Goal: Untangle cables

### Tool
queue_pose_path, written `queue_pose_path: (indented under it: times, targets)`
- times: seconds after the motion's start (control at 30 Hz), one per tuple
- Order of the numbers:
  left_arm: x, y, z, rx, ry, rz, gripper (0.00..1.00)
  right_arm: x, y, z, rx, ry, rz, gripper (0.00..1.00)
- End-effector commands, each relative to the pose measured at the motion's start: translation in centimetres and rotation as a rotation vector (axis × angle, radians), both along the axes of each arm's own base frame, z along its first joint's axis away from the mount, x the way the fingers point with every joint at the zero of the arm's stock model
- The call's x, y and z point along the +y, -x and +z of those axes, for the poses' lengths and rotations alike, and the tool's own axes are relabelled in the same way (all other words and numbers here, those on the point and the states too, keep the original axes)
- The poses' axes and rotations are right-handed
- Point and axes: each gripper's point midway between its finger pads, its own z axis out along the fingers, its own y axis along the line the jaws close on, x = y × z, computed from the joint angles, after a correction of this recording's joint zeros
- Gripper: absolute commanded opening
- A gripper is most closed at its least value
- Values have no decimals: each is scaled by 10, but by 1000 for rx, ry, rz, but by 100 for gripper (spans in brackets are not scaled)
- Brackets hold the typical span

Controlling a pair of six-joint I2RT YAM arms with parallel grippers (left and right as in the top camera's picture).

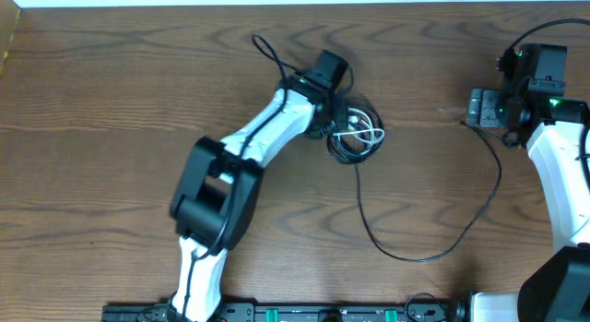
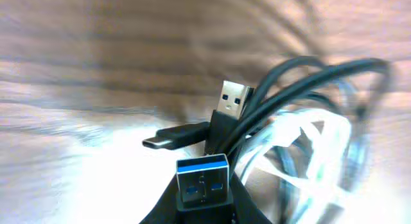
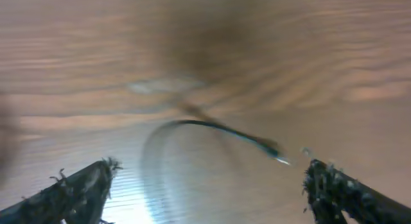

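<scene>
While most of the cables [image 1: 355,136] sit in one knot mid-surface [image 1: 111,101], overhead shows the left tool [image 1: 328,119] pressed at the knot's left edge, the white cable [image 1: 361,132] looped inside black coils. One long black cable [image 1: 415,253] runs out of the knot, down & round to the right tool [image 1: 466,112].

Left wrist: blue plug [image 2: 202,182], silver plug [image 2: 232,99] & flat plug [image 2: 157,142] crowd close. Tool closed narrow, fingers hidden; can't confirm what it pinches.

Right wrist: tool wide, holding nothing. Cable tip [image 3: 273,149] lies between the fingers [image 3: 83,185], apart from both, blurred.

Progress, my est.: one strand partly drawn out; white + other black not yet separated, so most work left.
</scene>
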Motion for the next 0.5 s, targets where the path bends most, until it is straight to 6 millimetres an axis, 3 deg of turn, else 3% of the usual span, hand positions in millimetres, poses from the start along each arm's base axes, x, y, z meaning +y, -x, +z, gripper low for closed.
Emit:
queue_pose_path:
  times: [0.0, 0.07, 0.13, 0.17, 0.2, 0.33, 0.47]
  targets:
    - [1, -9, 65, -128, 52, 2, 7, 65, -3, 3, -28, -321, 196, 99]
    - [1, -8, 78, -149, 64, 3, 12, 90, -1, 11, -43, -451, 277, 99]
    - [2, -6, 84, -156, 69, 4, 29, 110, 2, 18, -50, -556, 343, 99]
    - [4, -3, 84, -146, 63, 3, 45, 128, 6, 23, -46, -624, 397, 99]
    - [5, -2, 83, -139, 58, 3, 50, 131, 8, 22, -36, -626, 402, 99]
    - [8, 4, 79, -114, 43, 3, 57, 145, 15, 16, 10, -634, 425, 99]
    - [18, 1, 76, -125, -8, 26, 58, 166, 19, 12, 36, -632, 476, 99]
